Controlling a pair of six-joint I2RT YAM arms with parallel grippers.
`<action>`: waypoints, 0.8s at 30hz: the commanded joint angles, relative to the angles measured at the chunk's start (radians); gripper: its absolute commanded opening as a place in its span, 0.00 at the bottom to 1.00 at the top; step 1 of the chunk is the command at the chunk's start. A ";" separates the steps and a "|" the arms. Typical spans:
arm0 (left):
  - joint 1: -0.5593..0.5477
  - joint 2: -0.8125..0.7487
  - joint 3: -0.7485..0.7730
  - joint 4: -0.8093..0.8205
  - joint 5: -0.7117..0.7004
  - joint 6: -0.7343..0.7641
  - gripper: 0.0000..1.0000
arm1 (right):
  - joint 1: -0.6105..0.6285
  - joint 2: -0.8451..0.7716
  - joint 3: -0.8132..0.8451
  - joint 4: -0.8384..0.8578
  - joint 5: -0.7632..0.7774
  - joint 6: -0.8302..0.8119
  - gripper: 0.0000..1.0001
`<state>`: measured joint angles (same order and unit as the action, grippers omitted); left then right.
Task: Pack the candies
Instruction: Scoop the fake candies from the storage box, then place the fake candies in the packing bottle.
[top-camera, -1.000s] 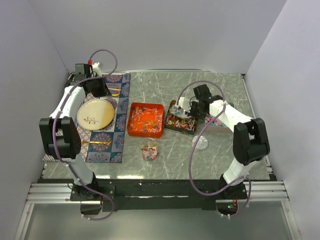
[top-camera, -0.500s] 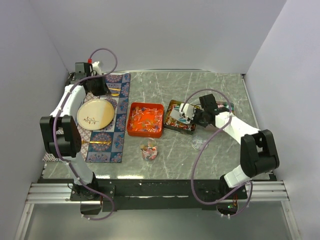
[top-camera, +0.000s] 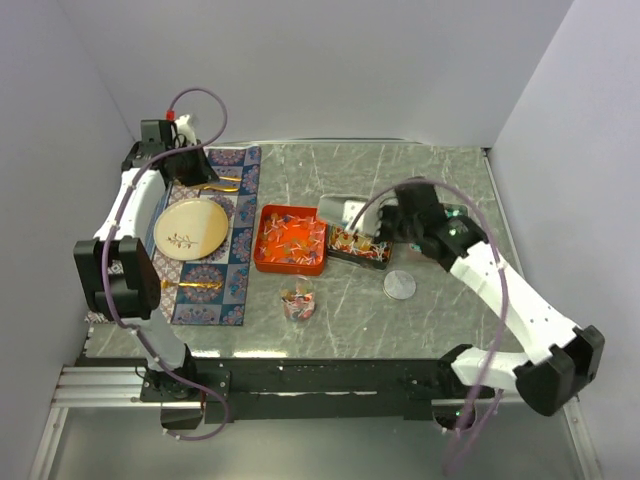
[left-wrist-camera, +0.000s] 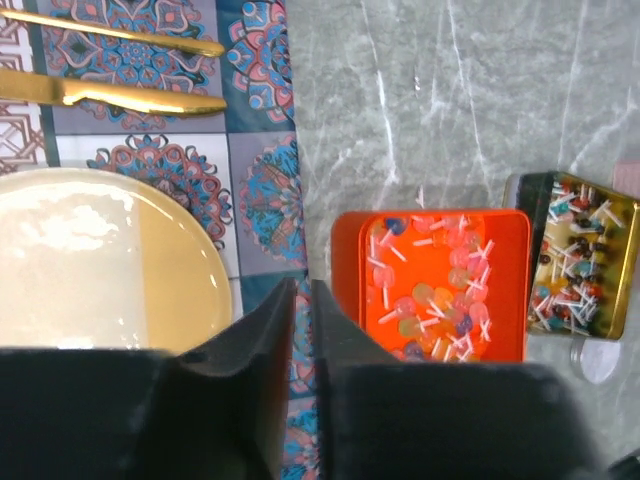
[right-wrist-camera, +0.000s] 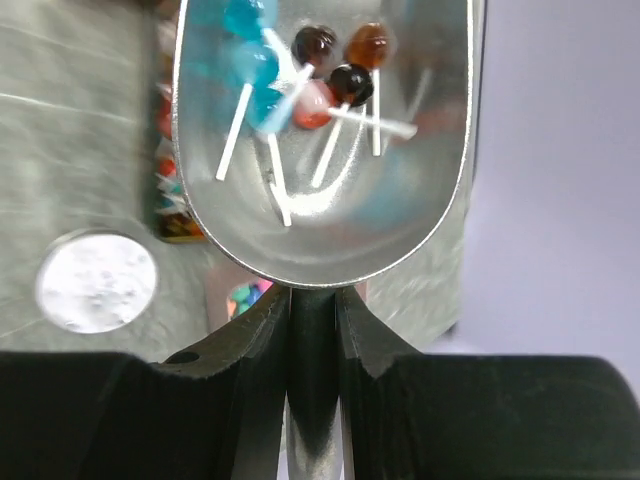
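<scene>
Candies on white sticks (right-wrist-camera: 330, 75) lie in a metal scoop (right-wrist-camera: 320, 210), and my right gripper (right-wrist-camera: 313, 300) is shut on the scoop's handle. From above, the scoop (top-camera: 338, 210) hangs over the far ends of the orange tray (top-camera: 262, 240) and the dark gold tin (top-camera: 382, 262); my right gripper (top-camera: 388, 222) is to the right of it. Both containers hold many candies (left-wrist-camera: 440, 300). A small clear cup (top-camera: 298, 301) also holds candies. My left gripper (top-camera: 195, 170) hovers over the placemat's far end, shut and empty (left-wrist-camera: 303, 290).
A cream plate (top-camera: 191, 228) and gold cutlery (left-wrist-camera: 120, 95) lie on the patterned placemat (top-camera: 238, 270). A round clear lid (top-camera: 400, 285) lies near the tin. A pink box of coloured sweets (right-wrist-camera: 245, 295) shows under the scoop. Grey walls enclose the table.
My right arm lifted the scoop out of the tin, now loaded with candies, and swung it up and left. My left gripper shifted slightly toward the back.
</scene>
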<state>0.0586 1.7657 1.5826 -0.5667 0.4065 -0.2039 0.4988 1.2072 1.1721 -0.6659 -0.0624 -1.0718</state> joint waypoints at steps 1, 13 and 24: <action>0.006 -0.129 -0.050 0.016 0.052 -0.045 0.43 | 0.228 -0.034 0.063 -0.150 0.136 -0.062 0.00; 0.007 -0.244 -0.162 0.070 0.020 -0.081 0.93 | 0.590 0.093 0.095 -0.285 0.476 -0.093 0.00; 0.007 -0.351 -0.239 0.116 0.048 -0.104 0.94 | 0.667 0.261 0.182 -0.417 0.654 -0.002 0.00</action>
<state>0.0628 1.4734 1.3647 -0.5076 0.4297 -0.2874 1.1625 1.4319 1.2736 -1.0214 0.4755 -1.1084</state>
